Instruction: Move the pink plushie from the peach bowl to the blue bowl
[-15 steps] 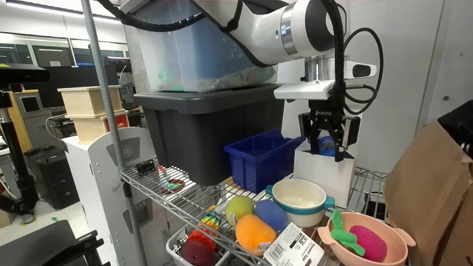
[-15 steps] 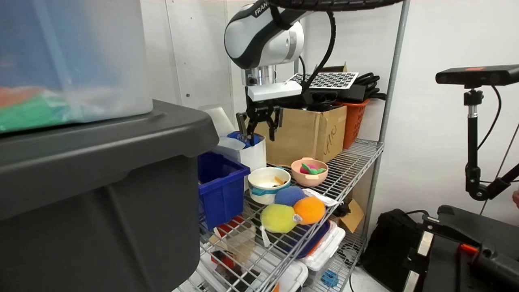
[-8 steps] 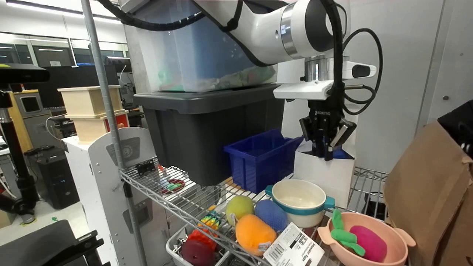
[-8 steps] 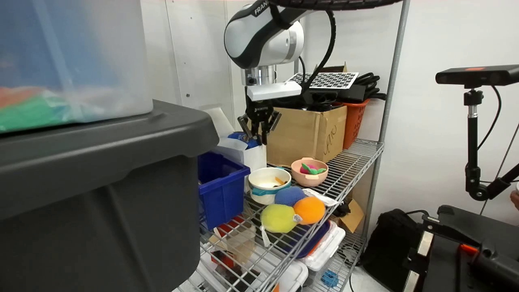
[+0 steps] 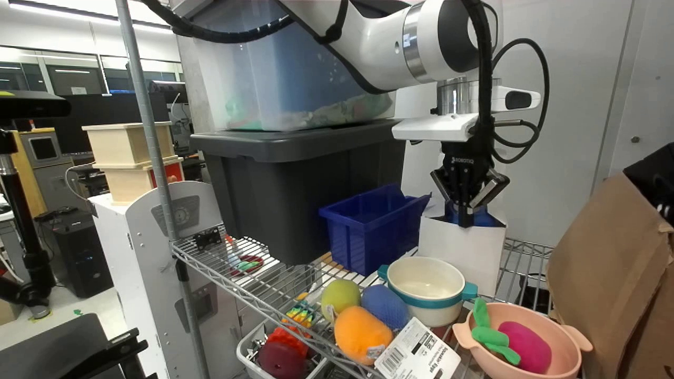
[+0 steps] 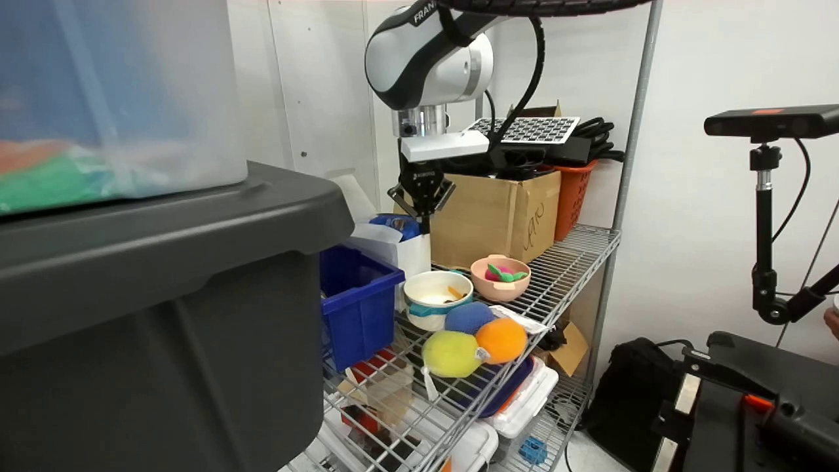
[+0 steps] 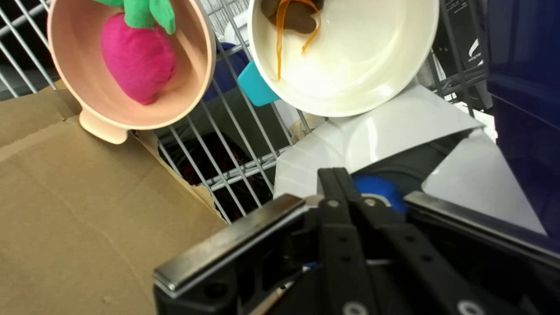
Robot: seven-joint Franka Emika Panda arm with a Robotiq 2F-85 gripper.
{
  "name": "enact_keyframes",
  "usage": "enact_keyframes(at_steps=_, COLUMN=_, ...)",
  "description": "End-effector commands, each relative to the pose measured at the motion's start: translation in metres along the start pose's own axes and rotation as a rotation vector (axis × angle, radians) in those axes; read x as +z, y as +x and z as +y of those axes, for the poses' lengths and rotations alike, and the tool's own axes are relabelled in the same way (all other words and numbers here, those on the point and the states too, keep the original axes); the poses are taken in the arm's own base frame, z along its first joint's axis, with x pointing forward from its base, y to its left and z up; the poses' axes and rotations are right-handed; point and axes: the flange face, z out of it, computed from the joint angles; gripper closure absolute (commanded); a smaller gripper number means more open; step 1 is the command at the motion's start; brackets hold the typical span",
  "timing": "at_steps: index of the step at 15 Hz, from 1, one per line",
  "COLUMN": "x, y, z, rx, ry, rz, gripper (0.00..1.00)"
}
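The pink plushie (image 7: 139,61), magenta with green leaves, lies inside the peach bowl (image 7: 100,103); in both exterior views it rests there too. My gripper (image 7: 334,173) is shut, its two dark fingertips pressed together with nothing between them. It hangs pointing down, well above and away from the peach bowl. In an exterior view the gripper (image 5: 466,218) is by the open top of a white box (image 5: 463,252), which holds something blue (image 7: 380,189), partly hidden. The blue bowl is the cream pot with teal handles.
Between box and soft toys stands a cream pot (image 5: 426,281) with teal handles, some brown and orange things inside. Yellow, blue and orange (image 5: 363,335) toys lie on the wire shelf. A dark blue bin (image 5: 368,237) and a cardboard box (image 6: 478,216) flank the white box.
The gripper's fingers have come together from wide apart. The cream pot and the soft toys beside it have shifted a little. The pink plushie has not moved.
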Motion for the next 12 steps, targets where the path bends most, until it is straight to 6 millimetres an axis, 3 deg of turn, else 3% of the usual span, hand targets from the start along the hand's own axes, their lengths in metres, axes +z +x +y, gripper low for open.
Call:
enact_keyframes(at_steps=1, x=0.0038, y=0.0031, z=0.0112, rx=0.024, ry=0.006, rz=-0.013, gripper=0.86)
enact_keyframes(at_steps=2, x=0.0019, y=0.0034, z=0.0108, rx=0.024, ry=0.008, rz=-0.012, gripper=0.72)
enact_keyframes(at_steps=12, x=0.0045, y=0.0038, z=0.0153, rx=0.034, ry=0.004, rz=-0.01, gripper=0.01)
